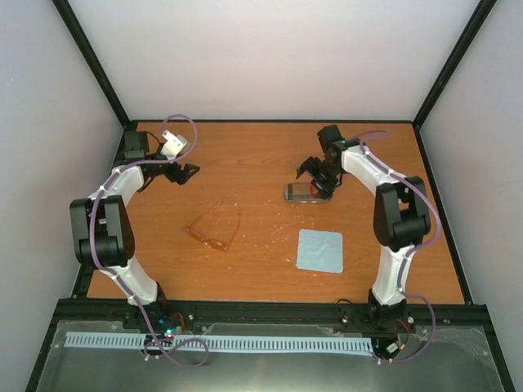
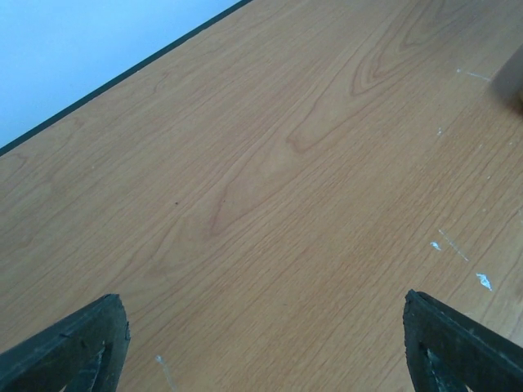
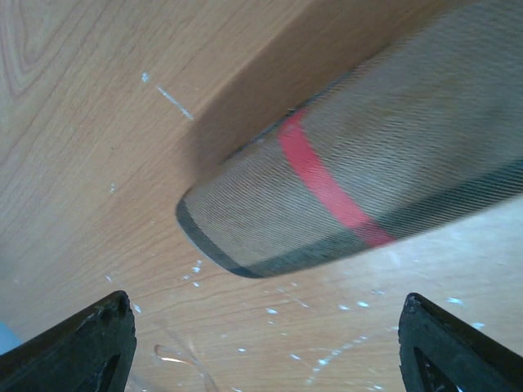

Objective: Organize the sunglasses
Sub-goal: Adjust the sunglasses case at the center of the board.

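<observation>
The sunglasses (image 1: 214, 231) lie unfolded on the wooden table (image 1: 270, 155), left of centre, with a thin orange-brown frame. The oblong grey-brown striped case (image 1: 306, 193) lies closed at the back right. It fills the upper right of the right wrist view (image 3: 359, 163), showing a red stripe. My right gripper (image 1: 317, 183) hovers just over the case, open and empty (image 3: 263, 300). My left gripper (image 1: 186, 172) is at the back left, above and behind the sunglasses, open and empty (image 2: 261, 298). It sees mostly bare wood.
A square light-blue cloth (image 1: 319, 250) lies flat in front of the case, right of the sunglasses. Black frame rails (image 1: 270, 122) border the table on all sides. White scuff marks (image 3: 176, 102) dot the wood.
</observation>
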